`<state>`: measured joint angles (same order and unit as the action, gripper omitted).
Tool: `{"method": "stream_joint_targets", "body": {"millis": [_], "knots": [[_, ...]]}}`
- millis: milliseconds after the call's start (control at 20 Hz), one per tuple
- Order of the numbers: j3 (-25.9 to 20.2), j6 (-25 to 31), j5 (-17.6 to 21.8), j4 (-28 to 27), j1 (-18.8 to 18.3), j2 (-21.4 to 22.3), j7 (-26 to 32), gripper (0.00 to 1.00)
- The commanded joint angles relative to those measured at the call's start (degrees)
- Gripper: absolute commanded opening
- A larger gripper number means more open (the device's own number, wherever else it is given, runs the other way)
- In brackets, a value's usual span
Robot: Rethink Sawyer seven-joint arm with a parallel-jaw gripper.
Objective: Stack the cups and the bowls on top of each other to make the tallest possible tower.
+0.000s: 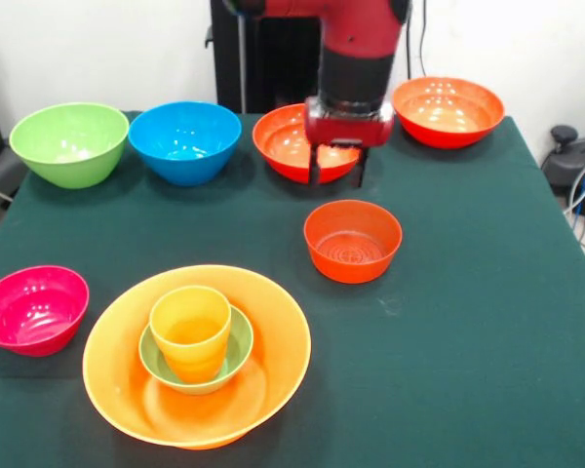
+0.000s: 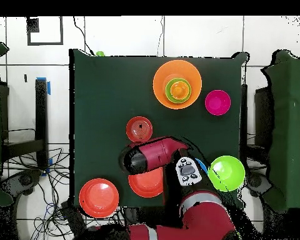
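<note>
The tower stands at the front of the green table: the largest orange bowl point(image 1: 278, 322) point(image 2: 160, 84) holds a small green bowl point(image 1: 240, 337) point(image 2: 169, 83), and an orange cup point(image 1: 190, 330) point(image 2: 178, 90) sits upright in that. A small red-orange bowl point(image 1: 352, 240) point(image 2: 139, 129) rests alone mid-table. My gripper point(image 1: 337, 177) hangs just beyond it, in front of a wider red-orange bowl point(image 1: 285, 142) point(image 2: 146, 184). It is open, fingers apart, with nothing held. In the overhead view the arm's wrist hides the fingers.
A pink bowl point(image 1: 32, 308) point(image 2: 217, 102) sits left of the tower. Along the back stand a green bowl point(image 1: 69, 143) point(image 2: 226, 173), a blue bowl point(image 1: 185, 141) and another red-orange bowl point(image 1: 447, 110) point(image 2: 99, 197). A small green object point(image 2: 100, 54) lies at the table's edge.
</note>
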<state>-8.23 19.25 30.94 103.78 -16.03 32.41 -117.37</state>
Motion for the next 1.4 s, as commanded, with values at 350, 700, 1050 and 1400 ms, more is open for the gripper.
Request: {"method": "stream_joint_targets", "body": {"millis": [350,700,1050,1400], "knots": [[3.31,-2.64,2.8,-10.66,-1.18,-9.19,-1.11,1.0],[2.5,-3.44,2.75,-11.77,-2.28,-9.94,0.15,1.0],[1.63,-3.56,2.31,-11.69,-3.3,-9.94,0.39,1.0],[-1.03,0.76,0.65,-6.97,-5.02,-2.89,3.22,1.0]]}}
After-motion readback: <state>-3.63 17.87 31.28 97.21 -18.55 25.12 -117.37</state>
